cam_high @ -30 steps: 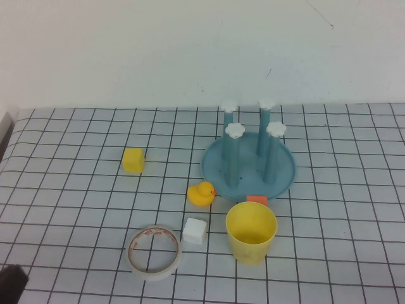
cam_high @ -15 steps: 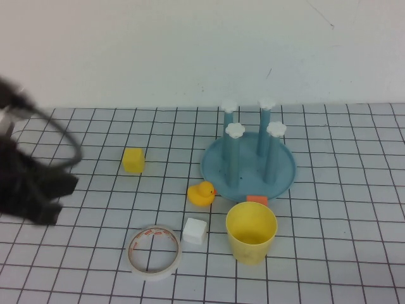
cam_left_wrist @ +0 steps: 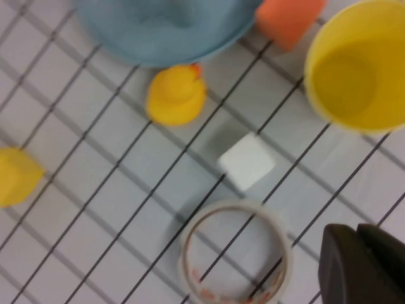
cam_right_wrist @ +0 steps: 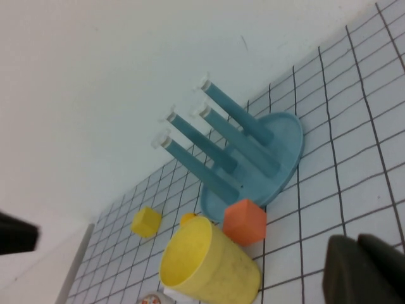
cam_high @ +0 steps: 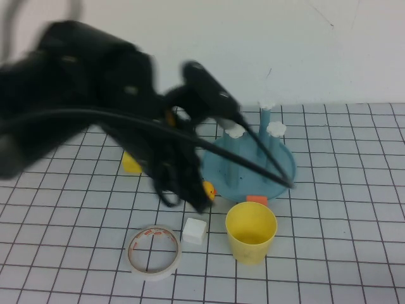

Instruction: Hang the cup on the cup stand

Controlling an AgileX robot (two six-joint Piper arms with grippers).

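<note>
The pale-yellow cup (cam_high: 251, 231) stands upright, mouth up, in front of the blue cup stand (cam_high: 281, 180). Both also show in the left wrist view, the cup (cam_left_wrist: 357, 66) and the stand (cam_left_wrist: 158, 31), and in the right wrist view, the cup (cam_right_wrist: 209, 266) and the stand (cam_right_wrist: 281, 142). My left arm (cam_high: 126, 107) is a dark blur above the table's middle left, hiding the stand's back left post. The left gripper (cam_left_wrist: 356, 233) is shut and empty, above the table next to the tape roll, short of the cup. The right gripper (cam_right_wrist: 358, 246) is shut and empty, raised well off to the side of the cup and stand.
A yellow duck (cam_left_wrist: 176, 95), a white cube (cam_high: 195, 230), a tape roll (cam_high: 154, 251), an orange cube (cam_high: 256, 199) and a small yellow cube (cam_left_wrist: 16, 177) lie around the stand and cup on the gridded table. A white wall stands behind.
My left arm has swept in from the lower left edge to above the middle of the table. The cup, stand and other objects have not moved.
</note>
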